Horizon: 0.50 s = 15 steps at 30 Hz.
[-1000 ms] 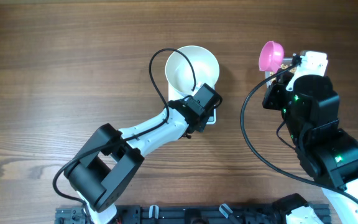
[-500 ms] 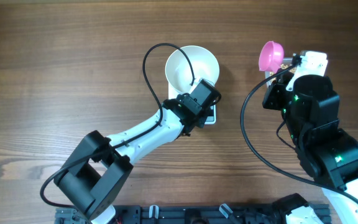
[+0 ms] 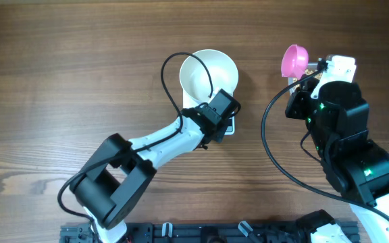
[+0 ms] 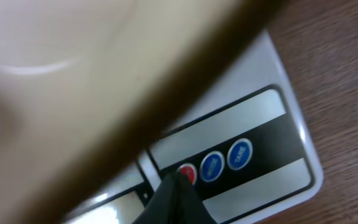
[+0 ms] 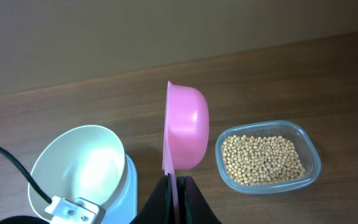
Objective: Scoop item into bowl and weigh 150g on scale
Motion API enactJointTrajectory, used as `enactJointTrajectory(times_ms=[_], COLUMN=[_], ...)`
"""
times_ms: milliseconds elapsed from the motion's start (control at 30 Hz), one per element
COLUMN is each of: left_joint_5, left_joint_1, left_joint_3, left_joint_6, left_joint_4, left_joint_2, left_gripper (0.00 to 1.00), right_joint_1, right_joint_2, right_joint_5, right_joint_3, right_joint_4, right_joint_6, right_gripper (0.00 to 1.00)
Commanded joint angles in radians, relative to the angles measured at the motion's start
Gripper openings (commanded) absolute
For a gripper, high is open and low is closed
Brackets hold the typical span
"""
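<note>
The white bowl (image 3: 209, 73) stands empty on the white scale (image 3: 230, 128). My left gripper (image 3: 220, 116) is shut, and its tip (image 4: 178, 178) rests on the red button (image 4: 188, 172) of the scale's dark panel (image 4: 260, 134). The bowl's underside (image 4: 55, 74) is a blur just above that panel. My right gripper (image 5: 178, 182) is shut on the handle of a pink scoop (image 5: 186, 127), which is held on edge and empty, right of the bowl (image 5: 79, 163). The item, tan beans (image 5: 263, 158), lies in a clear tub to the scoop's right.
The clear plastic tub (image 5: 312, 152) sits on the wooden table right of the scale (image 5: 132, 183). In the overhead view it is partly hidden under my right arm (image 3: 340, 135). Black cables (image 3: 171, 74) loop over the bowl's left rim and beside the right arm.
The left arm's elbow swung out to the left and came back. Its tip stayed over the scale's button panel. The right arm and the scoop have not moved.
</note>
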Motion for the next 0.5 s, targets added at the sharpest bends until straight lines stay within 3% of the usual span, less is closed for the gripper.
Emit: enactJointTrajectory(times_ms=[0, 467], left_joint_5=[0.013, 0.013], left_joint_1=[0.005, 0.005], left_joint_3=[0.005, 0.005], left_joint_6=[-0.009, -0.01], left_joint_4=[0.01, -0.001], left_joint_2=[0.026, 0.096], left_gripper=[0.04, 0.04], right_joint_1=[-0.005, -0.005], right_joint_2=[0.001, 0.001], right_joint_5=[-0.004, -0.004], right_joint_3=[0.031, 0.031], right_joint_4=[0.002, 0.001], right_joint_6=[-0.017, -0.02], right_gripper=[0.04, 0.04])
